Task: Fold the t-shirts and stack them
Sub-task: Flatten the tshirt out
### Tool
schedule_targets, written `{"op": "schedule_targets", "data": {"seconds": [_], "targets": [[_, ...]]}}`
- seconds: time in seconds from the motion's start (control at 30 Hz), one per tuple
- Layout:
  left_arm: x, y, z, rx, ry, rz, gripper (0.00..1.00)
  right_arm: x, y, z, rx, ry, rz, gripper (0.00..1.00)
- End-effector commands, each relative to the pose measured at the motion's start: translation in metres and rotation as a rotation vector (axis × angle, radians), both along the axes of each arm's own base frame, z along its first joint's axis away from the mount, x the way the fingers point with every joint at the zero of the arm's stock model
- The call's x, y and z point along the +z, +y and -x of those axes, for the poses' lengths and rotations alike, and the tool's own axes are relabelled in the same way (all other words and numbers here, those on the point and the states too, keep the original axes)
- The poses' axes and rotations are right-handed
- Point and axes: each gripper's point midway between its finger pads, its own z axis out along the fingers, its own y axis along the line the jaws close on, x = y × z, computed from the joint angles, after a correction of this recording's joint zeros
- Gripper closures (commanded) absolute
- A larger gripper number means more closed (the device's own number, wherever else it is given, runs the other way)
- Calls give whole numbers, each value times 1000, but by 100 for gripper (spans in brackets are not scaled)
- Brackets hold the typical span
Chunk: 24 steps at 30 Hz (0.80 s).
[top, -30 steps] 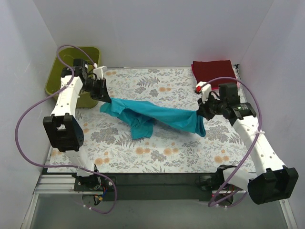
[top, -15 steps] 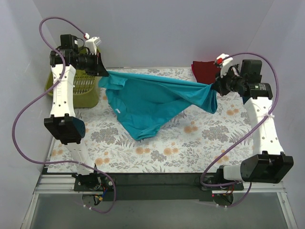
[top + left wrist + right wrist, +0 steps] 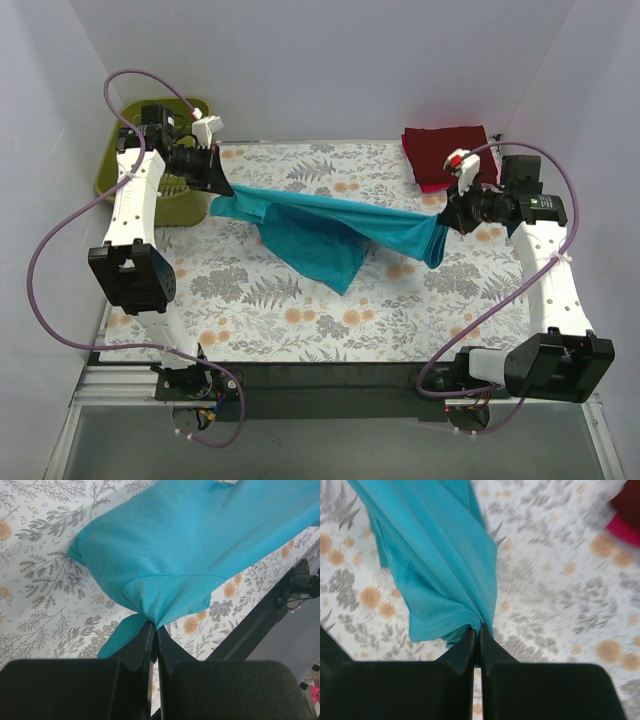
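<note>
Floral table (image 3: 300, 320); teal t-shirt (image 3: 320, 235) in clamped left hand (image 3: 218, 188) and right hand (image 3: 443, 213); basket (image 3: 112, 172), red t-shirts (image 3: 445, 150) behind.

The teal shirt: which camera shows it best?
The top external view: the whole teal shirt hangs stretched between the left tool and right tool. Each wrist view shows only one pinched end.

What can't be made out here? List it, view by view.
- Basket, top view: left arm covers it; contents hidden.
- Red pile, top view: shirt count too small to tell; blurred, cut off in right wrist view.
- Teal shirt, wrist views: bunched where left gripper and right gripper pinch it; held part unclear.
</note>
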Motion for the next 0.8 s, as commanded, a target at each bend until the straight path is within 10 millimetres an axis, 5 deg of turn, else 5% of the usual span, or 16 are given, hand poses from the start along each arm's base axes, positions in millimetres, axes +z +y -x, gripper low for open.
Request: {"op": "schedule_targets", "data": {"seconds": [0.0,0.13,0.2,0.27,0.37,0.43,0.47,0.6,0.77], "targets": [[13,3,36,-32,-20,-13,100,-43,1,46,64,146,14,99],[-44,10,40,1,177,-55,100,-104,-18,45,101,284,121,97],[-71,7,34,10,256,-50,100,-127,-22,35,145,331,146,85],[-92,3,29,50,342,-37,100,-147,-29,20,133,386,177,60],[-126,4,10,96,438,-34,100,-147,-41,-10,92,392,225,36],[-141,5,0,146,486,-42,95,-135,-43,-23,74,354,234,33],[-143,5,-10,160,462,-46,84,-127,-43,-25,66,333,232,33],[-152,10,-28,217,454,-65,67,-108,-17,-5,114,285,225,33],[-148,16,-26,214,437,-107,56,-126,38,62,306,277,301,37]]}}
